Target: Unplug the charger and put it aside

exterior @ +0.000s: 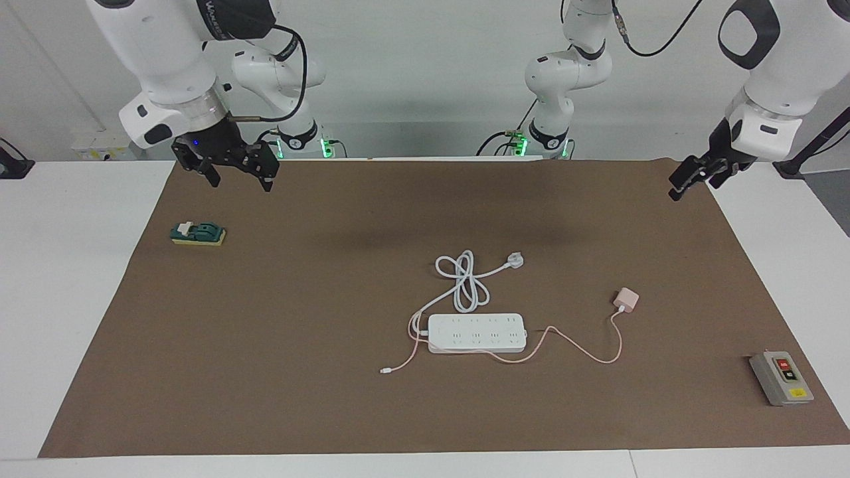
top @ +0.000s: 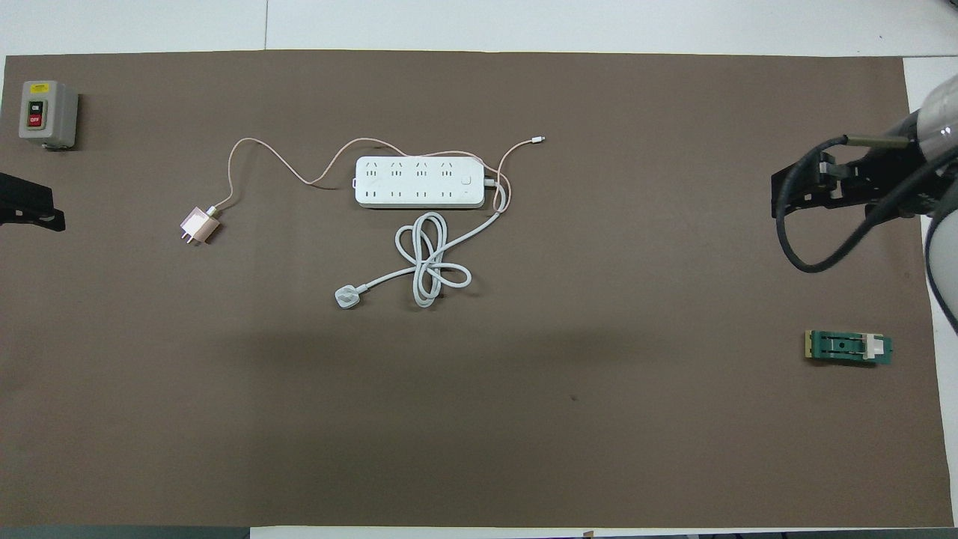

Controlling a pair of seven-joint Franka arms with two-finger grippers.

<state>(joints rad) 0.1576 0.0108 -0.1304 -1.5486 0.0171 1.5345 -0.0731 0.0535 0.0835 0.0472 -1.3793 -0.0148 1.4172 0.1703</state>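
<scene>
The charger (exterior: 625,299) (top: 200,225), a small pale pink cube, lies on the brown mat (exterior: 299,318) with its prongs free. It is apart from the white power strip (exterior: 477,332) (top: 418,182), toward the left arm's end and slightly nearer to the robots. Its thin pink cable (exterior: 584,350) (top: 284,161) runs along the strip and ends in a loose connector (exterior: 385,370) (top: 537,139). My right gripper (exterior: 238,174) (top: 801,191) hangs open and empty over the mat's edge at the right arm's end. My left gripper (exterior: 687,180) (top: 34,211) waits over the mat's edge at the left arm's end.
The strip's thick white cord and white plug (exterior: 515,260) (top: 346,297) lie coiled nearer to the robots than the strip. A grey on/off switch box (exterior: 781,377) (top: 46,112) sits at the left arm's end. A small green-and-yellow block (exterior: 198,234) (top: 849,347) sits at the right arm's end.
</scene>
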